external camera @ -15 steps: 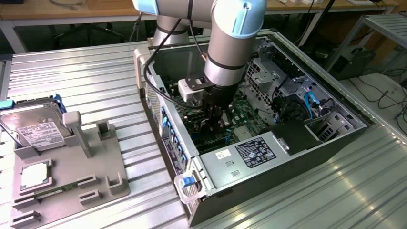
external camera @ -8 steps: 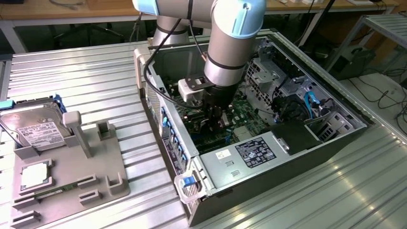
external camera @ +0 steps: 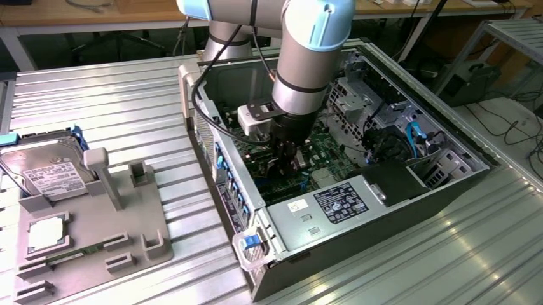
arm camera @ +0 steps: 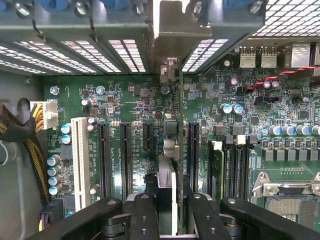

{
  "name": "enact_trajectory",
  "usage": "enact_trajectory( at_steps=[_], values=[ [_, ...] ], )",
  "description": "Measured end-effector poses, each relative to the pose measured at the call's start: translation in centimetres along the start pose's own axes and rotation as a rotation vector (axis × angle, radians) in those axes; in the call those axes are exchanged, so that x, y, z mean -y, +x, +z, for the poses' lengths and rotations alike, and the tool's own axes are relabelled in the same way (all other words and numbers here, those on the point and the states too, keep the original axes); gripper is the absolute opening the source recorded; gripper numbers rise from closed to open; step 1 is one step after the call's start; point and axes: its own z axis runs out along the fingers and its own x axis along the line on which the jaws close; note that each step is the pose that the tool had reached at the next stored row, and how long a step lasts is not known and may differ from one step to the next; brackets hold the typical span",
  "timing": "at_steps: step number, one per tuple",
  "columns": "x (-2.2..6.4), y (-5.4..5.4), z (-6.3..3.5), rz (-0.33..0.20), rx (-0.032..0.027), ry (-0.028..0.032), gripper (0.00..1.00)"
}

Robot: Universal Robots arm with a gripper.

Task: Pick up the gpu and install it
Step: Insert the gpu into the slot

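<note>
The arm reaches down into the open computer case (external camera: 441,190), which lies on its side on the ribbed metal counter (external camera: 119,101). The gripper (external camera: 287,166) sits low over the green motherboard (external camera: 331,136), and in the wrist view the gripper (arm camera: 167,200) has its black fingers (arm camera: 145,215) part open around the gpu (arm camera: 169,150), seen edge-on as a thin upright card running away from the camera. The card's far end, with its metal bracket (arm camera: 167,35), meets the slotted rear wall of the case. The gpu stands among the row of black expansion slots (arm camera: 126,152), with a slot on either side of it (whether its edge is fully seated in a slot cannot be told).

On the exterior view's left, well apart from the case, a grey parts holder (external camera: 93,222) rests on the counter, carrying a silver hard drive (external camera: 47,165) with a white label and a square processor (external camera: 47,232).
</note>
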Motion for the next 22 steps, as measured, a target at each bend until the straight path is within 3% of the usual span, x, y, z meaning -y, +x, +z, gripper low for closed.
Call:
enact_trajectory(
  at_steps=[8, 10, 11, 12, 15, 22],
  values=[
    [0.0, 0.0, 0.0, 0.0, -0.0001, -0.0001, 0.28],
    [0.02, -0.1, 0.22, 0.0, 0.0061, 0.0024, 0.29],
    [0.01, 0.0, 0.08, 0.0, 0.0019, 0.0007, 0.29],
    [-0.01, 0.0, 0.02, 0.0, 0.0006, 0.0002, 0.35],
    [-0.01, 0.0, -0.1, 0.0, 0.0003, 0.0012, 0.35],
    [0.01, 0.0, -3.02, 0.0, 0.0002, 0.0094, 0.35]
  ],
)
